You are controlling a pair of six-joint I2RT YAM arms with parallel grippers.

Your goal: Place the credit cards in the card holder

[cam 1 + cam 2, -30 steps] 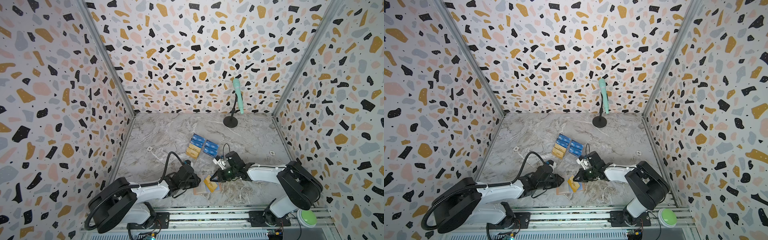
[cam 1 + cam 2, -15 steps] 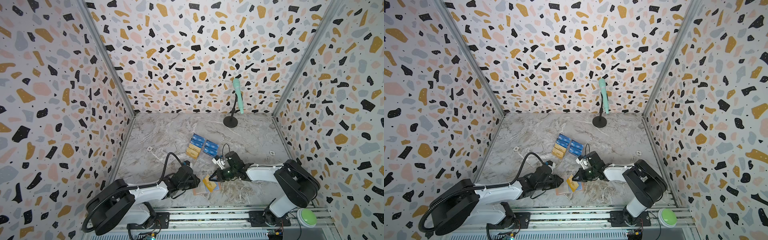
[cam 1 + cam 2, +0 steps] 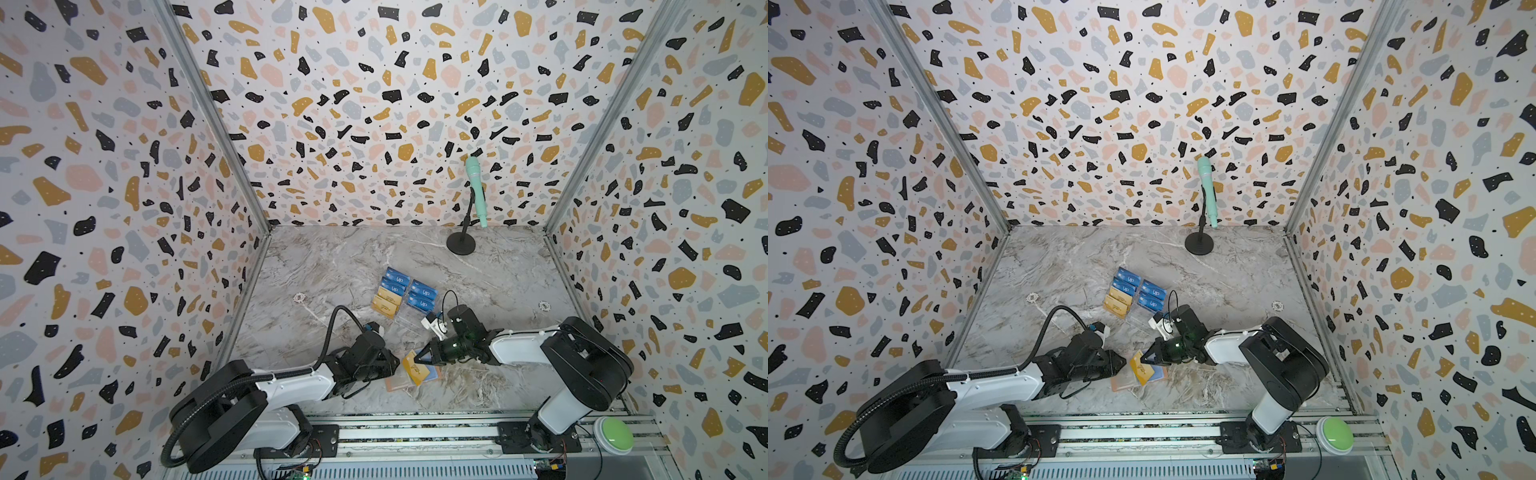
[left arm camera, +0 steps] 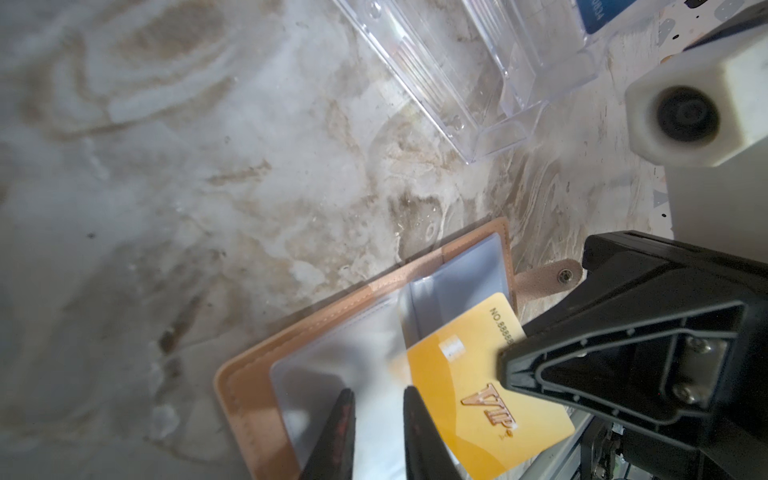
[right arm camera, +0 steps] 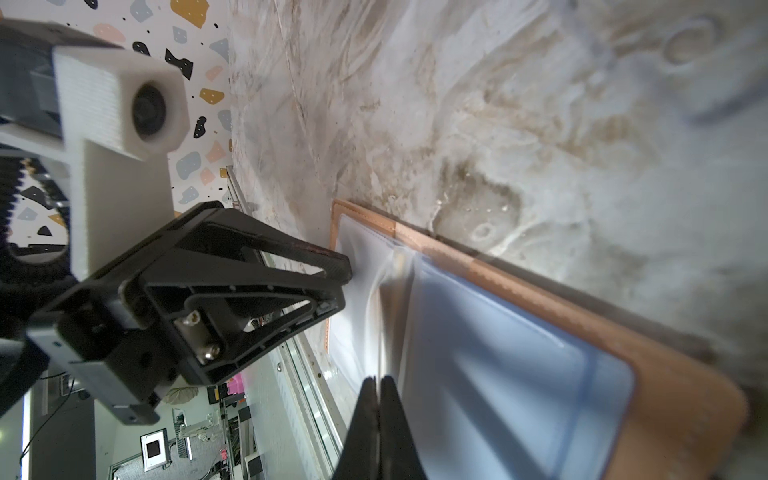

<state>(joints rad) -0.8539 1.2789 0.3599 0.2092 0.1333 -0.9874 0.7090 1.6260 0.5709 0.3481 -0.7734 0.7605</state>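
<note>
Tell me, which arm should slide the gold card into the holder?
Right. The right hand grips the gold card above the open card holder; the left hand is at its sleeve.

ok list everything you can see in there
card holder: one, salmon pink, open, front centre
held gold card: one, gold, over the holder's clear sleeves
acrylic stand: one, clear, centre
blue cards: several, blue, in that stand
gold cards: some, gold, same stand
microphone: one, mint green, on a black stand at the back
button: one, green, front right
table: one, grey marble, under everything
left gripper: one, black, jaws slightly apart at a sleeve
right gripper: one, black, shut on the held gold card
</note>
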